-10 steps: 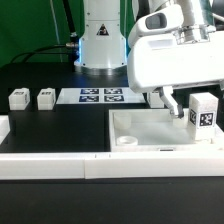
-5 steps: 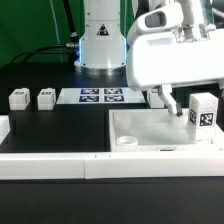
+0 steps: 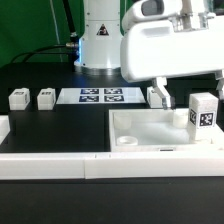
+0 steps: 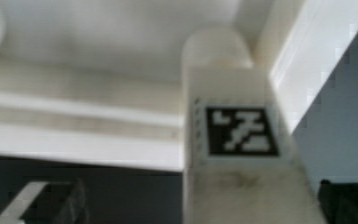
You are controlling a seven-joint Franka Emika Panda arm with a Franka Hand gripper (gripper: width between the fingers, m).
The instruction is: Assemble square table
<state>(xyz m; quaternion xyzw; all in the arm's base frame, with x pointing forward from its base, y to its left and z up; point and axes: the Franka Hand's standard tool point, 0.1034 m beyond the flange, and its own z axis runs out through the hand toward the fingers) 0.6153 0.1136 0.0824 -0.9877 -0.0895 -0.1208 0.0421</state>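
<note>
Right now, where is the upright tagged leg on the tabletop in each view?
Exterior view: the leg stands on the tabletop, near the exterior view's right edge.
Wrist view: the leg runs through the centre.
Shared landmark: the leg's black-and-white tag.

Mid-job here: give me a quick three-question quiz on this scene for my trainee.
1. How many legs lie on the black table, off the slab?
2. True or false: the marker board rests on the slab.
3. Where does the upright leg stand? A) at the slab's corner, on the exterior view's right; B) on the marker board; C) beside the loose legs.
Key: 1) three; 2) false; 3) A.
</note>
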